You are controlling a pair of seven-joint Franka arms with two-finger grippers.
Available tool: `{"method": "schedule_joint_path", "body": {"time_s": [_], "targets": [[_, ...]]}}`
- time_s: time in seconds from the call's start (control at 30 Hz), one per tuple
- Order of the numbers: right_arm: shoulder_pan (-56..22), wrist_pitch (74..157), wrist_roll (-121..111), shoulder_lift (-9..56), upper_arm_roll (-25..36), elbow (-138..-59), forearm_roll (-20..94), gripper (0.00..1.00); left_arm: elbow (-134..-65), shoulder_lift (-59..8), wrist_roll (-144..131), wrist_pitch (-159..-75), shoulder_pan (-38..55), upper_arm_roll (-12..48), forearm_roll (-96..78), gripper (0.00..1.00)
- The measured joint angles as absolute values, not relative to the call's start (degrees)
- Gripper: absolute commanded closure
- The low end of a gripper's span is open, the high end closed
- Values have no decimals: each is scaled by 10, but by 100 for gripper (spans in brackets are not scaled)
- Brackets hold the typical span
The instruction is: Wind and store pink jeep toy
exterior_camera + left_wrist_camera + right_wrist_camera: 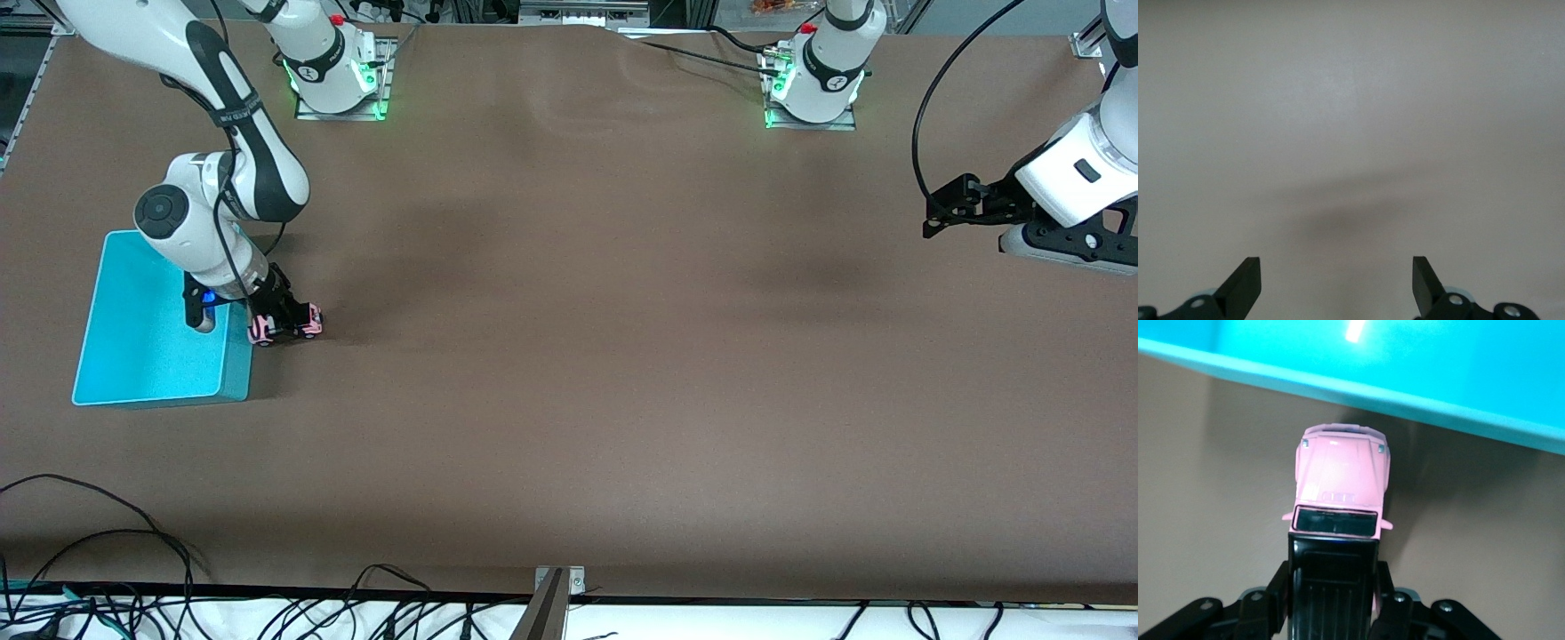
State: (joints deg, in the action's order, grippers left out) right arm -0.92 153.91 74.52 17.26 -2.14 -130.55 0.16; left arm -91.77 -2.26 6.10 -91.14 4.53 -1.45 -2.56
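The pink jeep toy (298,324) (1341,480), light pink with a black roof, is low at the table right beside the turquoise bin (142,356) (1438,373), on the bin's side toward the left arm's end. My right gripper (277,315) (1333,580) is shut on the jeep, its fingers (1275,587) pressed against the sides of the black roof. The jeep's hood points at the bin's wall. My left gripper (932,213) (1336,283) hangs open over bare table at the left arm's end, with nothing between its fingers.
The bin stands near the right arm's end of the table. Cables (107,596) lie along the table's front edge, and a metal bracket (560,582) sits at the middle of that edge. Brown tabletop (569,356) stretches between the two arms.
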Motion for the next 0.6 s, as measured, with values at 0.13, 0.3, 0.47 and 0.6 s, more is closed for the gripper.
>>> {"method": "schedule_joint_path", "body": {"time_s": [0.13, 0.3, 0.47, 0.6], "targets": [[-10, 1497, 742, 149, -34, -1294, 1, 100, -918, -23, 61, -911, 45, -15, -26, 0], [-11, 1395, 692, 127, -45, -1254, 0, 100, -918, -23, 61, -911, 45, -15, -26, 0], [-10, 1300, 571, 113, -45, -1207, 0, 100, -918, -23, 61, -911, 45, -15, -26, 0], [-4, 1249, 489, 107, -41, -1179, 0, 100, -918, -23, 61, -911, 45, -15, -26, 0]]}}
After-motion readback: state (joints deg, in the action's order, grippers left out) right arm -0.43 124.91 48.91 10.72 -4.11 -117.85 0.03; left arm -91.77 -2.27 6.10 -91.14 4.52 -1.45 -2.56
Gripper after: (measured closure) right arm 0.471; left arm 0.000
